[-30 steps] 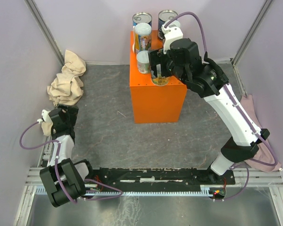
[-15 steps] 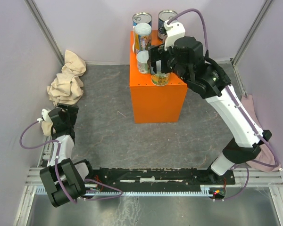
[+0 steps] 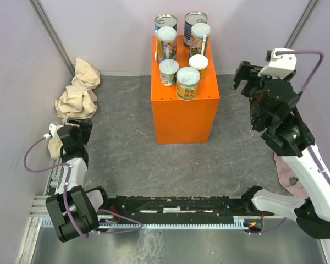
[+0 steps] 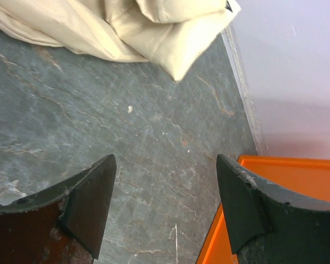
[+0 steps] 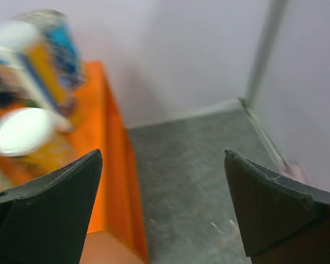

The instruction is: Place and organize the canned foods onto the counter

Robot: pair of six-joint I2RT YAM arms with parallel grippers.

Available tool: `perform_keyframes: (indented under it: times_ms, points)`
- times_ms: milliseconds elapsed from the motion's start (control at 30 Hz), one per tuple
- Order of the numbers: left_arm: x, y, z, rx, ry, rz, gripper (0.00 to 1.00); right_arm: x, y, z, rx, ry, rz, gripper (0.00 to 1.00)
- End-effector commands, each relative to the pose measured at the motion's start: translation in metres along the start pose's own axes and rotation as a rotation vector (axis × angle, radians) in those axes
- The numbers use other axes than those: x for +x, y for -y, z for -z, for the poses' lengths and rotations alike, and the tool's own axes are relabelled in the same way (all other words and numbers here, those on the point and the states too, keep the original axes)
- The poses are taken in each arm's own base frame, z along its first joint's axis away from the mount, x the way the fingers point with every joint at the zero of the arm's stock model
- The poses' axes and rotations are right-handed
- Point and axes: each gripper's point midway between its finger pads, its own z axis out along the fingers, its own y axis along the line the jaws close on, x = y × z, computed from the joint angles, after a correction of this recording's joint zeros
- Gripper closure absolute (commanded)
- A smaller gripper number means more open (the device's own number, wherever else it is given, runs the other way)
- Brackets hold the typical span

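The counter is the orange box (image 3: 184, 118) in the middle. Several cans stand upright on its top: two blue-labelled tins (image 3: 165, 23) (image 3: 195, 20) at the back, and colourful cans with pale lids in front of them, the nearest (image 3: 188, 83) at the front edge. My right gripper (image 3: 243, 77) is open and empty, to the right of the box and apart from it. Its wrist view (image 5: 162, 203) shows grey floor between the fingers, with the box (image 5: 107, 165) and blurred cans (image 5: 33, 82) at left. My left gripper (image 3: 77, 125) (image 4: 165, 203) is open and empty over the floor at far left.
A beige cloth (image 3: 78, 93) (image 4: 126, 27) lies crumpled by the left wall. A pink cloth (image 3: 289, 170) lies by the right wall under my right arm. Walls close in the back and both sides. The box's corner (image 4: 286, 176) shows in the left wrist view.
My right gripper has let go of the front can and swung back to the right, away from the box. The can stays on the box. The left arm has barely moved.
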Motion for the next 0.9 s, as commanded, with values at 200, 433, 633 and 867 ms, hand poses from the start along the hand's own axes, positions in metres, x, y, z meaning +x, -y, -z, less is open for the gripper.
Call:
perform_keyframes:
  times_ms: [200,433,633,867]
  points:
    - [0.021,0.084,0.016,0.184,0.018,-0.26,0.22,0.192,0.102,-0.016,0.342,-0.397,0.047,0.01]
    - [0.064,0.118,0.039,0.206,0.02,-0.38,0.22,0.249,0.121,0.014,0.443,-0.474,-0.038,0.01]
    - [0.08,0.104,0.05,0.172,0.045,-0.47,0.21,0.269,0.135,0.034,0.518,-0.507,-0.055,0.01]
    - [0.095,0.093,0.057,0.147,0.052,-0.546,0.21,0.284,0.129,0.04,0.435,-0.5,-0.067,0.01]
